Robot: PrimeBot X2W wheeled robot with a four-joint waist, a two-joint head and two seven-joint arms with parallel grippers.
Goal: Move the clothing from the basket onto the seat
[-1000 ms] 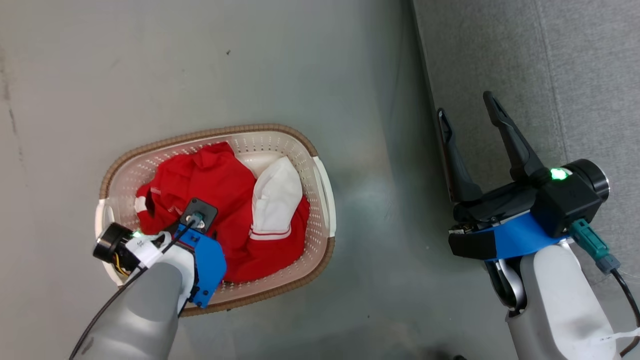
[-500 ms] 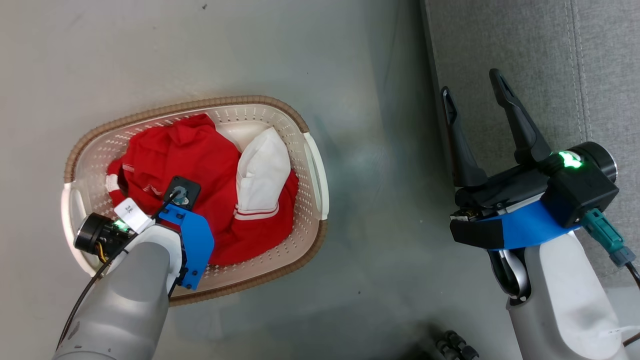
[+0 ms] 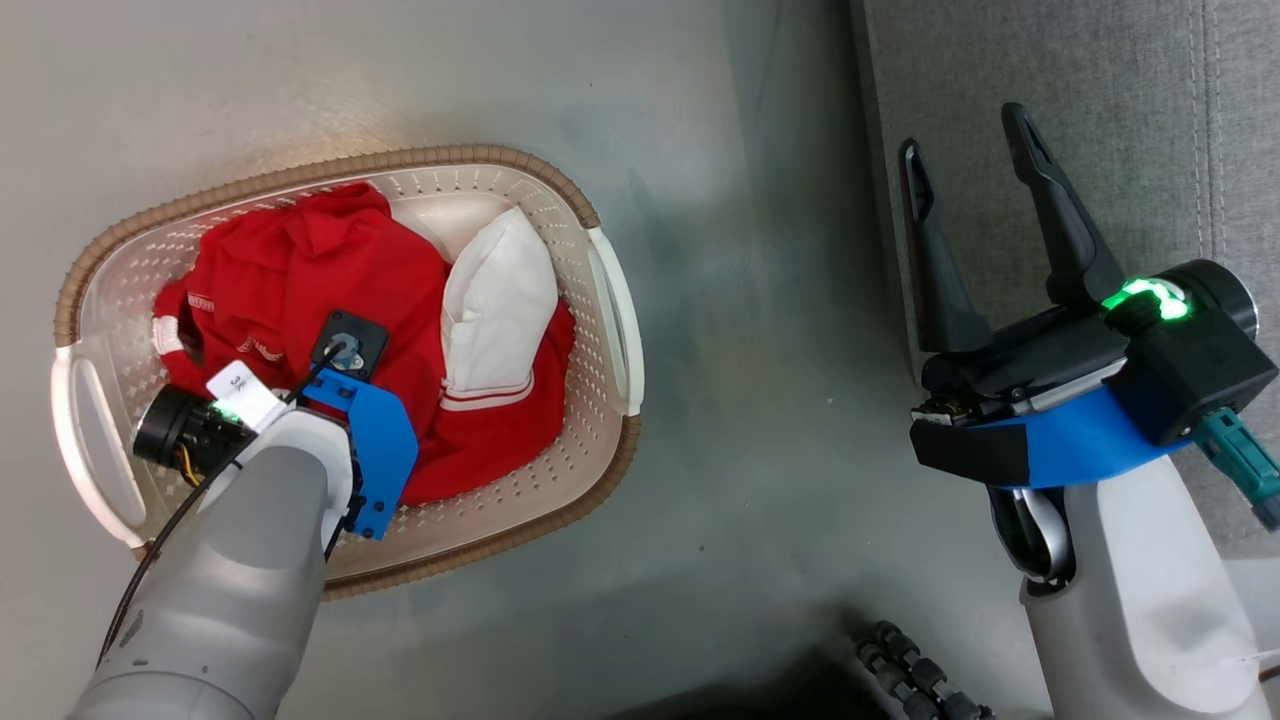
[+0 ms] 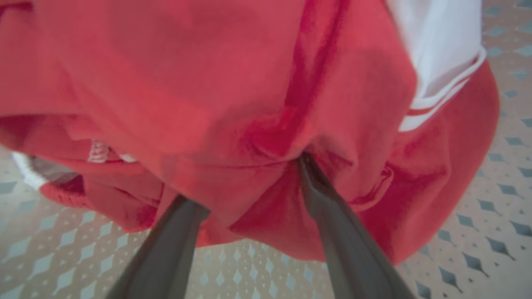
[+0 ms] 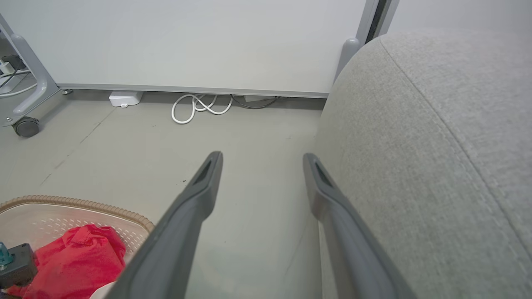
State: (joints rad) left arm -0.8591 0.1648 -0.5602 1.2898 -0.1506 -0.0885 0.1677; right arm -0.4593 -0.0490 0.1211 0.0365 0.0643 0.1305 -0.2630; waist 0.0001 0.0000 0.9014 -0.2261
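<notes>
The clothing (image 3: 300,280), red fabric with a white panel, lies heaped in the basket (image 3: 330,170) on the floor at the left. My left arm reaches down into the basket, its wrist (image 3: 345,350) over the heap and its fingers hidden under it. In the left wrist view my left gripper (image 4: 245,182) is open, both fingers spread and their tips pressed into folds of the red clothing (image 4: 232,83) above the perforated basket floor (image 4: 478,199). My right gripper (image 3: 962,130) hangs open and empty over the left edge of the grey seat (image 3: 1100,100). From the right wrist, the right gripper (image 5: 262,157) has the seat (image 5: 436,145) beside it.
Bare grey floor (image 3: 760,350) separates basket and seat. A dark ribbed hose (image 3: 900,670) lies at the bottom edge. Far off by the white wall are a coiled white cable (image 5: 199,108), a small white box (image 5: 124,99) and a caster (image 5: 25,126) of a wheeled frame.
The head camera has moved, so the basket now sits further left and higher in the picture. My left wrist stays over the red heap. Both grippers stay open.
</notes>
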